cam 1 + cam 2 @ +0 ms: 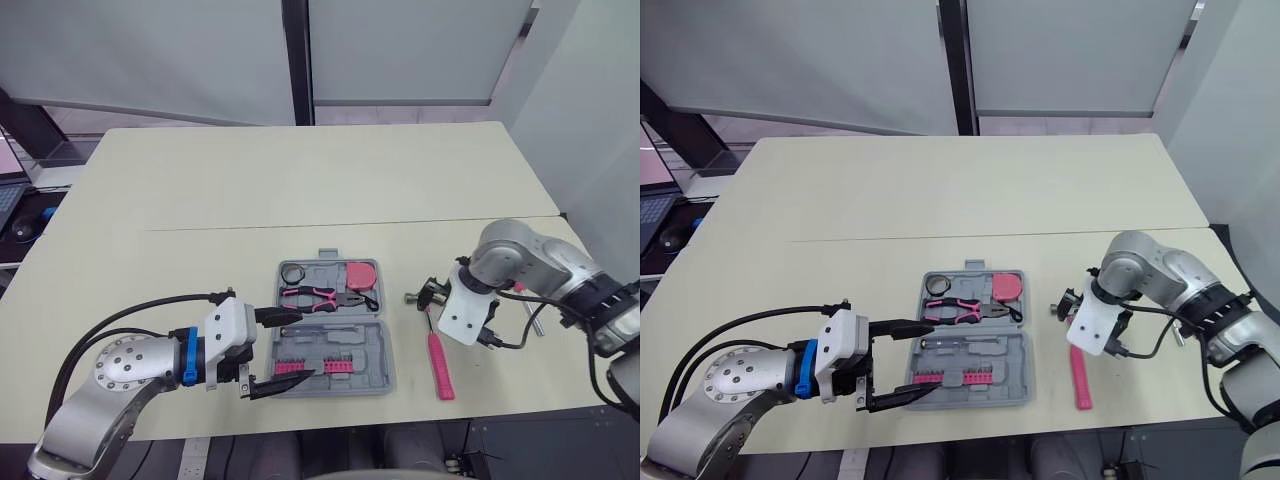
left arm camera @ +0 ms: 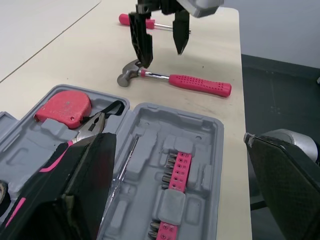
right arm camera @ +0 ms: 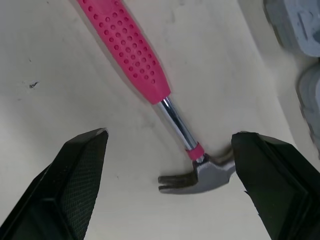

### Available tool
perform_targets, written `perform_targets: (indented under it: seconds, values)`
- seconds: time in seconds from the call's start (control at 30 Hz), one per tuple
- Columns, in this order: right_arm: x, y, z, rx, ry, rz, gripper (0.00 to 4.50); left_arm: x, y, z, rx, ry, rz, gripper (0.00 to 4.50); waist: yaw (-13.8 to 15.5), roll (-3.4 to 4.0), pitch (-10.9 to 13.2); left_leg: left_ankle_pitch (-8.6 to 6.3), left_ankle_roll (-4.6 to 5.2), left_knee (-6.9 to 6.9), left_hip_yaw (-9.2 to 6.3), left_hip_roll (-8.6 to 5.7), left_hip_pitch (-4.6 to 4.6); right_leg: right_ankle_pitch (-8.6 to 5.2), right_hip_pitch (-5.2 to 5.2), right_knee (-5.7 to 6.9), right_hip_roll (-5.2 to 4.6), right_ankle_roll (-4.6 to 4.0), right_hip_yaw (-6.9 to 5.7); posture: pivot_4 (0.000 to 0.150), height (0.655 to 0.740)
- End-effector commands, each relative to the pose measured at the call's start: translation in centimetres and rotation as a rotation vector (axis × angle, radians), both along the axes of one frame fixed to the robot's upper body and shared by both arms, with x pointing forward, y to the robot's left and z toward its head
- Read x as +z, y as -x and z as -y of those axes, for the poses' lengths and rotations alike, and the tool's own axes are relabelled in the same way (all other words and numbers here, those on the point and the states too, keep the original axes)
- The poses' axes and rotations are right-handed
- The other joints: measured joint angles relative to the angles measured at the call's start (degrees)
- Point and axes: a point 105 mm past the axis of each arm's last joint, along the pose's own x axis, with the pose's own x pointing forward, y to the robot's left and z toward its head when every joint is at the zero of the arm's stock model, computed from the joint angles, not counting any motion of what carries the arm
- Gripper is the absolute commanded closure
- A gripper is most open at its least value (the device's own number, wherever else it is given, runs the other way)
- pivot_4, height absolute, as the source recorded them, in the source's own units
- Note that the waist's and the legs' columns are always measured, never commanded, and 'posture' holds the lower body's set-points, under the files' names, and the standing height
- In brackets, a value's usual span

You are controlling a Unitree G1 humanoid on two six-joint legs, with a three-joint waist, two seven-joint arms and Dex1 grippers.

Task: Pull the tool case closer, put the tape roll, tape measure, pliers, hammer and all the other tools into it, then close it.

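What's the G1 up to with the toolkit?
Packing the tool case, which lies open. It holds the tape roll, tape measure and pliers. The hammer lies on the table to its right; the right gripper hovers open over its head end. The left gripper, open, is at the case's left side.

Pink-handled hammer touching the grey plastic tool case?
Apart. Left eye view shows a strip of bare table between the hammer and the case.
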Motion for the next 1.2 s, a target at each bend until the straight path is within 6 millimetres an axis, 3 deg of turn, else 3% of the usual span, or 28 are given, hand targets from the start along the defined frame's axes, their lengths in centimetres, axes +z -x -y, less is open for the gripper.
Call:
perform_targets:
  seconds: [0.03,0.17,0.37,0.57,0.73,0.9,1.0,1.2]
  values:
    - [-0.3,-0.8,-0.1,0.031,0.042,0.026,0.08,0.2,0.7,0.6,-0.033,-0.001,0.026,0.00,0.10,0.01,0.01,0.00,0.00,0.00,0.00,-0.01,-0.01,0.00,0.00,0.01,0.00,0.00,0.00,0.150,0.7400]
    - [-1.5,-1.3,0.1,0.042,0.072,0.030,0.08,-0.2,0.8,0.5,-0.025,-0.008,0.031,0.00,0.25,0.03,0.02,0.00,0.00,0.03,-0.01,0.00,0.00,0.01,0.01,0.02,0.00,0.00,-0.01,0.150,0.7400]
    - [-2.2,-1.6,0.1,0.054,0.066,0.034,1.99,-0.7,1.0,0.5,-0.013,-0.012,0.034,0.00,0.79,0.04,0.02,0.00,0.00,0.04,-0.02,-0.01,0.02,0.01,0.02,0.03,0.00,-0.01,-0.01,0.150,0.7400]
    - [-2.6,-1.6,0.3,0.061,0.062,0.040,3.22,-0.9,0.7,0.3,0.001,-0.014,0.040,0.00,0.97,0.04,0.02,0.00,0.00,0.05,-0.02,-0.01,0.10,0.01,0.12,0.03,0.00,-0.01,-0.02,0.150,0.7400]
    - [-2.1,-1.7,0.3,0.067,0.040,0.058,3.96,-0.9,0.5,0.2,0.006,-0.012,0.047,0.00,1.01,0.04,0.02,0.01,-0.01,0.08,-0.03,-0.01,0.12,0.05,0.15,0.05,0.00,0.00,-0.02,0.150,0.7400]
    - [0.3,-1.2,0.8,0.057,-0.009,0.069,4.01,-0.7,0.2,0.0,0.020,-0.007,0.056,0.00,1.21,0.16,0.09,0.01,-0.01,0.09,-0.03,-0.02,0.07,0.06,0.12,0.05,-0.01,0.01,-0.01,0.150,0.7400]
    - [1.8,-0.3,2.2,0.012,-0.018,0.055,4.01,-0.5,0.0,0.0,0.023,-0.004,0.060,0.00,1.24,0.29,0.17,0.00,0.00,0.07,-0.04,-0.03,0.04,0.06,0.10,0.05,-0.03,0.02,-0.02,0.150,0.7400]
    - [3.9,1.0,4.6,-0.244,-0.100,-0.001,4.01,-0.3,-0.6,0.0,0.027,0.001,0.072,0.00,1.19,0.30,0.18,0.00,0.00,0.06,-0.05,-0.03,0.06,0.06,0.13,0.04,-0.03,0.01,-0.03,0.150,0.7400]
